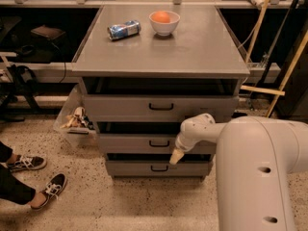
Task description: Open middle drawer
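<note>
A grey metal cabinet has three drawers under a flat top. The middle drawer [130,143] has a wide flat front and a small black bar handle [159,143] at its centre. My gripper [176,156] hangs at the end of the white arm, just right of and a little below that handle, in front of the middle drawer's lower edge. It is apart from the handle. The top drawer [120,107] is above and the bottom drawer [130,167] below, each with a like handle.
A blue can [123,29] lies on the cabinet top beside a white bowl [164,22] holding an orange. A clear bin [73,119] of items stands left of the cabinet. A person's feet [47,190] are at the lower left. Wooden poles [262,18] lean at the right.
</note>
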### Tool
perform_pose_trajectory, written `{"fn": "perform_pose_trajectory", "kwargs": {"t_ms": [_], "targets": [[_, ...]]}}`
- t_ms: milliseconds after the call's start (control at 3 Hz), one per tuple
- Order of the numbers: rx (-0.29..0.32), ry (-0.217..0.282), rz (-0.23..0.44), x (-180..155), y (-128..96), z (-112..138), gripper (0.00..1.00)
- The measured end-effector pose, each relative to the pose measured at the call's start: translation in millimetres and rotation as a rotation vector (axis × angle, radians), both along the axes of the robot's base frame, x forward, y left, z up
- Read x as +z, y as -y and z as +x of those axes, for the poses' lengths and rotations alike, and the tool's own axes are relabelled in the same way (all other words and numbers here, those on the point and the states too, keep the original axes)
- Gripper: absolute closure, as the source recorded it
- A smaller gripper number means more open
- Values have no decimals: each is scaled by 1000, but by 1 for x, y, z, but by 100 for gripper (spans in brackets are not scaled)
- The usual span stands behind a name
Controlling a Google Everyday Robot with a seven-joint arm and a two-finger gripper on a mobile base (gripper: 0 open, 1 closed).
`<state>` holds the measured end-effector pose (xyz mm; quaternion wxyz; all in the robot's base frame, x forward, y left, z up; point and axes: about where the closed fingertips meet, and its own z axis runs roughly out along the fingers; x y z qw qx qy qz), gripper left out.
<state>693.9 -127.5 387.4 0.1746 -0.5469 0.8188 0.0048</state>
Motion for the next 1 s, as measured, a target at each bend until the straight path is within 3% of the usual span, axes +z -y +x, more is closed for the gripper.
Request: {"fn": "perform_pose_trajectory", "kwargs": {"t_ms": [1000], "targets": [[0,0,0,9,0,0,88]]}}
